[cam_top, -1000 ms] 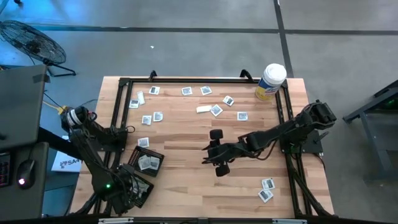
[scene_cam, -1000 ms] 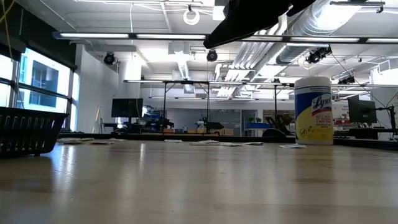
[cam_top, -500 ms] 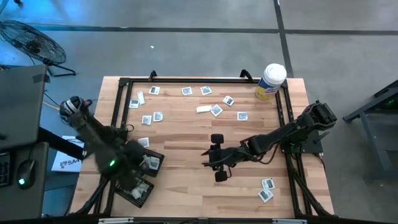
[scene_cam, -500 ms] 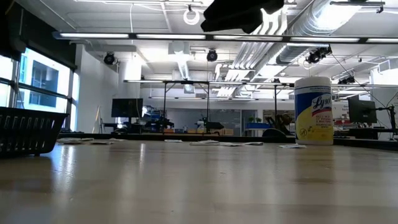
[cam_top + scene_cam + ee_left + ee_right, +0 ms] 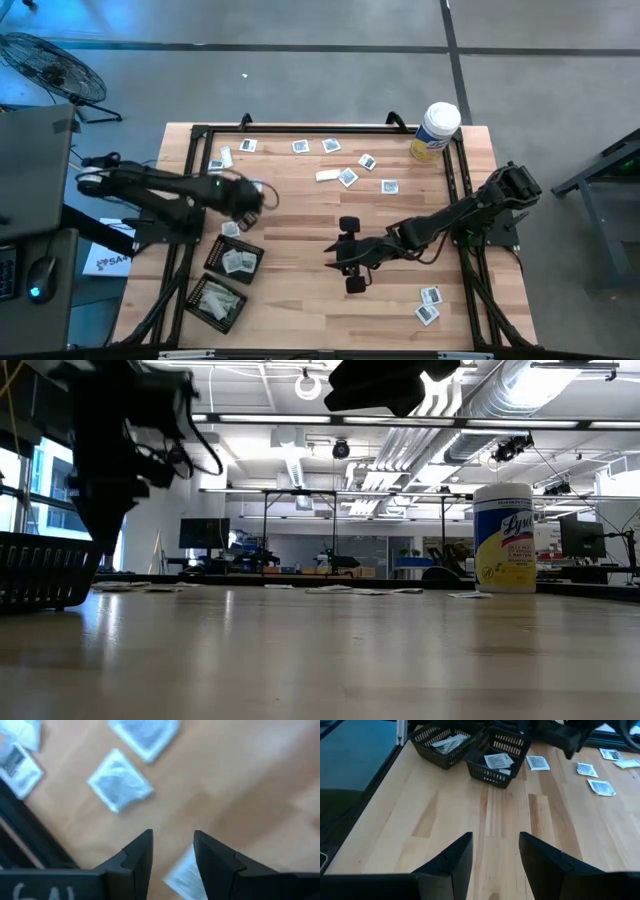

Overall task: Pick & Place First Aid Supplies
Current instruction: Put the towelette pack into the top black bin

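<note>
trays [image 5: 232,259]: 2; canister [image 5: 435,131]: 1; arms: 2.

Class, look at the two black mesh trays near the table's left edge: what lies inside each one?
The nearer tray holds crumpled pale wrappers. The other tray holds flat white-grey packets. Anything beneath those top packets is covered, so the count cannot be told.
</note>
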Tool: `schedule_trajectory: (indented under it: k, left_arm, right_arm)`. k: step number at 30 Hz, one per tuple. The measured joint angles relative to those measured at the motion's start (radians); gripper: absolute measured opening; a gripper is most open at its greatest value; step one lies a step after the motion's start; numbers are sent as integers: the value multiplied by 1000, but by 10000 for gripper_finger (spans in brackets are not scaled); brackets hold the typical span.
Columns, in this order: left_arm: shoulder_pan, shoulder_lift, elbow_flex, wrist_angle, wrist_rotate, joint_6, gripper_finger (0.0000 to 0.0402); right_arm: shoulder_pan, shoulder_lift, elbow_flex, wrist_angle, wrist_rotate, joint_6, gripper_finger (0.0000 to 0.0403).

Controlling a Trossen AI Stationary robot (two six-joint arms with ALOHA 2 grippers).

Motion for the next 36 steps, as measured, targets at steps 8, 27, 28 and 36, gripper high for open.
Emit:
schedule_trajectory:
  k: [8,27,28,36]
  left_arm:
    - [259,69,-56,117,9,344,138]
    - [449,252,-50,167,98,467,138]
    - [449,252,-52,168,99,467,136]
    - [449,254,-53,172,146,373,56]
  right_arm:
    - [0,0,0,-9,2,-9,154]
    - [0,0,0,-32,5,-11,154]
    - [0,0,0,-32,5,-11,154]
    - [0,0,0,-38,6,-11,154]
